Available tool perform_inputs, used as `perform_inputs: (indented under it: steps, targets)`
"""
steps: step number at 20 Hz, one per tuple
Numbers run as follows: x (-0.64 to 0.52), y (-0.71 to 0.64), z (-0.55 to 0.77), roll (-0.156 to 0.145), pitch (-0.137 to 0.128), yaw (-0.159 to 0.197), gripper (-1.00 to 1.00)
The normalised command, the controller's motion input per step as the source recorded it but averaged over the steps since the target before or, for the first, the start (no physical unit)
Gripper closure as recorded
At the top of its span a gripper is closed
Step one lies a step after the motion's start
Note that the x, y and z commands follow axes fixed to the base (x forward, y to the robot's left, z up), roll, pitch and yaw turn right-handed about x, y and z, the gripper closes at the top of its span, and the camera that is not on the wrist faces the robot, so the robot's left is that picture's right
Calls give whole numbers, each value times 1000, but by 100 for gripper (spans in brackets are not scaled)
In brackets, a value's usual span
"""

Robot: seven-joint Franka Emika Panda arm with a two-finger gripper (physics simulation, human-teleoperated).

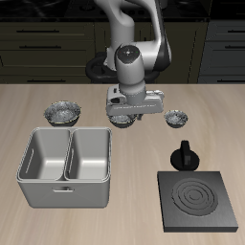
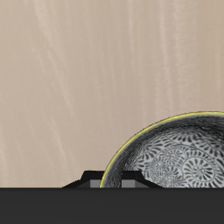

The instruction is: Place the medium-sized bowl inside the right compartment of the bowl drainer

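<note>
The medium-sized bowl [image 1: 122, 121] stands on the table behind the bowl drainer [image 1: 67, 165], mostly hidden by my gripper [image 1: 128, 117]. In the wrist view the bowl [image 2: 179, 157] shows a speckled inside and a yellowish rim, and that rim runs in between my two fingertips [image 2: 87, 178]. The fingers stand close together on the rim. The bowl looks level with the other bowls, at table height. The drainer's two wells hold nothing.
The wider silvery bowl [image 1: 64, 114] stands behind the drainer's far end. The smallest bowl [image 1: 176, 118] stands on the other side of the gripper. A small black pot [image 1: 184, 156] stands behind the black stove plate [image 1: 199, 199], which is near the front edge.
</note>
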Motion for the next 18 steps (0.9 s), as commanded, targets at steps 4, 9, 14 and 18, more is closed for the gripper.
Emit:
perform_inputs:
  steps: [4,9,14,18]
  targets:
    - [8,-56,218,-8,-40,7,100]
    - [44,-182,393,-23,-57,13,100]
    - [63,-259,588,-31,-67,-3,100]
    - [104,-359,622,-63,-69,-21,100]
